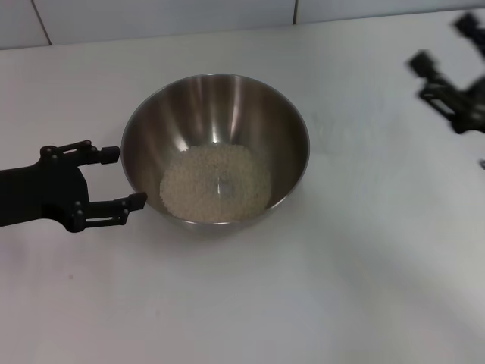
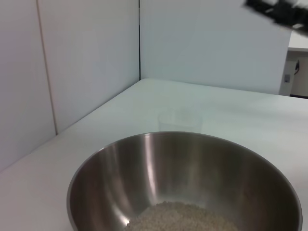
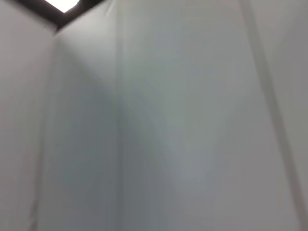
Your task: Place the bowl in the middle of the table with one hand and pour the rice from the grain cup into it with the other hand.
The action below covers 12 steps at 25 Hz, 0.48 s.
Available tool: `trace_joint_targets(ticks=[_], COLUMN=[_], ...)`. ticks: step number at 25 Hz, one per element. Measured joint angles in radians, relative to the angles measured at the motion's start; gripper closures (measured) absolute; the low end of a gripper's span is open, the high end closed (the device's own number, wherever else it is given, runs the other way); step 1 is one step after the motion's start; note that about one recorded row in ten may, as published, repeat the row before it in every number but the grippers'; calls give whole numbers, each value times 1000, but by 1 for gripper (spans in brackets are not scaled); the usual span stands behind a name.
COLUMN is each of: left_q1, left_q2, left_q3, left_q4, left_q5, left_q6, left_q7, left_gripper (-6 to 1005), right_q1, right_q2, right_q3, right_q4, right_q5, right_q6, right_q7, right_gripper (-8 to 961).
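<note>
Large shiny stainless-steel bowl sits mid white worktop, holding a heap of off-white rice. Black left end effector fingers spread, just beside its rim. Right end effector raised far off, blurred; state cannot be told.

A: Is any text, label, brand, number or sign legible anywhere in the three views?

B: None. The large round stainless-steel mixing bowl carries no stamp or mark that can be read, on its brushed inner wall or its thin rim.

A: And the plain white smooth tabletop?

B: Bare of print. The pale wall panels behind it bear no sign either.

A: The small transparent plastic cup beyond the bowl?

B: No graduations or lettering can be made out on it.

A: The right wrist view?

B: Blank pale surfaces only; nothing to read.
</note>
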Motion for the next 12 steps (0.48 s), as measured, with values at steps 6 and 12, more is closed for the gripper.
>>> trace_joint_targets(ticks=[6,12], left_q1=[-4,-6], left_q2=[2,2], left_q3=[-1,-1], left_q4=[-2,-1], left_q5=[0,0], left_q6=[1,1], left_q7=[0,0], left_gripper=[164,164], right_q1=[168,183], right_q2=[26,29], right_q3=[-299,-691], right_q4=[-334,-606], right_q5=[-40,-25], right_q6=[142,196], right_q7=[319,639], right_gripper=[121,121])
